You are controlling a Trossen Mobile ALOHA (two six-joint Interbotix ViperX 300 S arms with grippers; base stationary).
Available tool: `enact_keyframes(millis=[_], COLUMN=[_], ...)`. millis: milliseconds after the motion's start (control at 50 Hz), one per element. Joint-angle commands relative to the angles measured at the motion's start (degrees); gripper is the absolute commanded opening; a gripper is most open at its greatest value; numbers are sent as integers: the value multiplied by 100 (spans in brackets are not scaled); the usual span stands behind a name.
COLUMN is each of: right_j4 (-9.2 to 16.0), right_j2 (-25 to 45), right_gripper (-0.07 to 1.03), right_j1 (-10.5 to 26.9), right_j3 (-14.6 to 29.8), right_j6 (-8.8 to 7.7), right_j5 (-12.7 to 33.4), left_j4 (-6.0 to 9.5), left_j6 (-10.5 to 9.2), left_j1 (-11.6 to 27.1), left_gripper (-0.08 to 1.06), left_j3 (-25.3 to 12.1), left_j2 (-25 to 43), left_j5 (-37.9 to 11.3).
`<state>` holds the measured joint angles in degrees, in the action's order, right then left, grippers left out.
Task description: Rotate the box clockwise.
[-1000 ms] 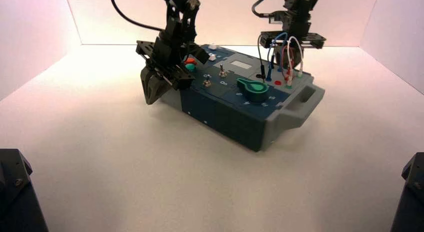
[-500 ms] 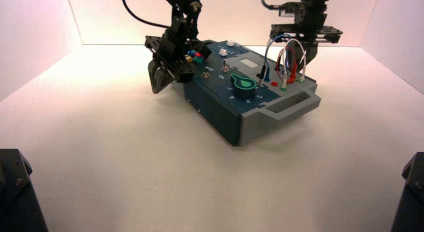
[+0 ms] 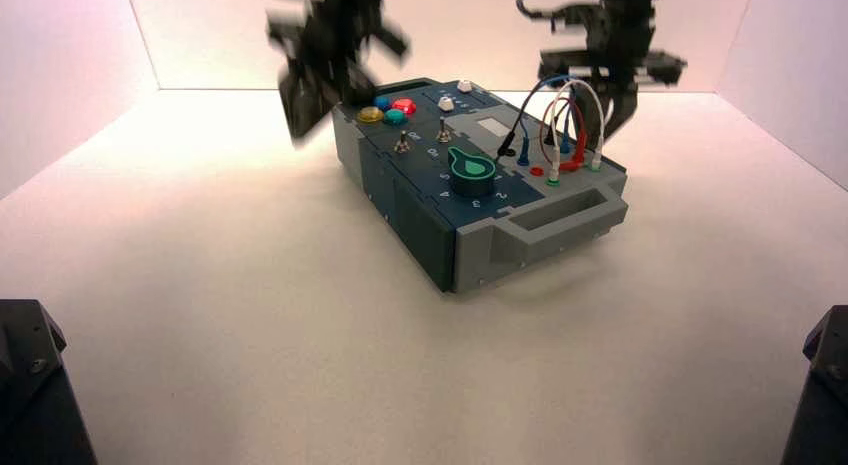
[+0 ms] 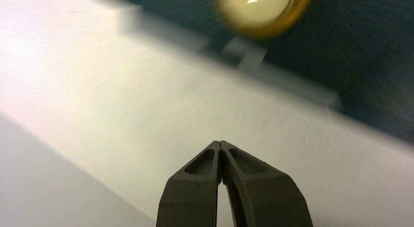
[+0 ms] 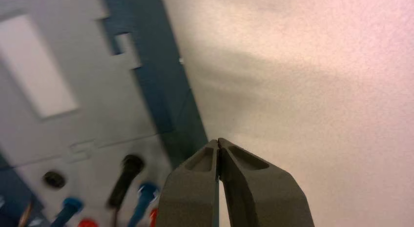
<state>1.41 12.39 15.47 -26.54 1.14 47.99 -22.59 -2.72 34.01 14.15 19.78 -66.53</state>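
Left end effector [image 4: 219,142] closed, right end effector [image 5: 219,139] closed

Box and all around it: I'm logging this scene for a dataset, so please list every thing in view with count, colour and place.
box: one, dark blue and grey, on the table, set at a slant
table: one, pale, under the box
round buttons: four, yellow, blue, red, green, box's far-left part
white caps: two, far part
toggle switches: two, metal, beyond the knob
knob: one, green, near end
wires: several, black, blue, red, white, right part
left gripper: one, black, by the box's far-left corner
right gripper: one, black, beside the box's right long side
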Motion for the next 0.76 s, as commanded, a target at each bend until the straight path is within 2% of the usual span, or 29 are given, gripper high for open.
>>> enact_keyframes(millis=[20, 180, 300, 340, 360, 380, 400, 460, 560, 680, 760], right_j4=[-141, -141, -35, -18, 18, 35, 114, 202, 299, 360, 378], right_j2=[-571, -1020, -1354, -1406, -1547, -1608, -1758, -1872, -2021, -2021, -1995], right_gripper=[-2, -2, -2, -2, -2, -2, -2, -2, -2, -2, -2], right_j1=[62, 132, 396, 475, 633, 721, 940, 1143, 1371, 1389, 1389], right_j3=[299, 439, 334, 299, 211, 158, 44, -62, -229, -413, -492], right_j6=[-9, -9, -35, -35, -26, -18, -9, 9, 53, 53, 62], right_j5=[220, 747, 1178, 1204, 1204, 1187, 1116, 1011, 826, 747, 729], left_j4=[-18, -9, 88, 167, 308, 343, 580, 782, 993, 984, 958], left_j6=[-26, -9, -62, -88, -176, -202, -360, -448, -580, -615, -606], left_j1=[9, 35, 114, 114, 149, 149, 185, 193, 211, 211, 211], left_gripper=[-3, -3, -3, -3, -3, -3, -3, -3, -3, -3, -3], left_j3=[-53, 44, 193, 229, 290, 316, 448, 598, 905, 1310, 1441], left_j2=[-826, -1274, -1661, -1767, -1951, -2004, -2329, -2584, -2936, -2997, -2962], left_j5=[-237, -501, -422, -334, -149, -88, 272, 536, 861, 1011, 1081])
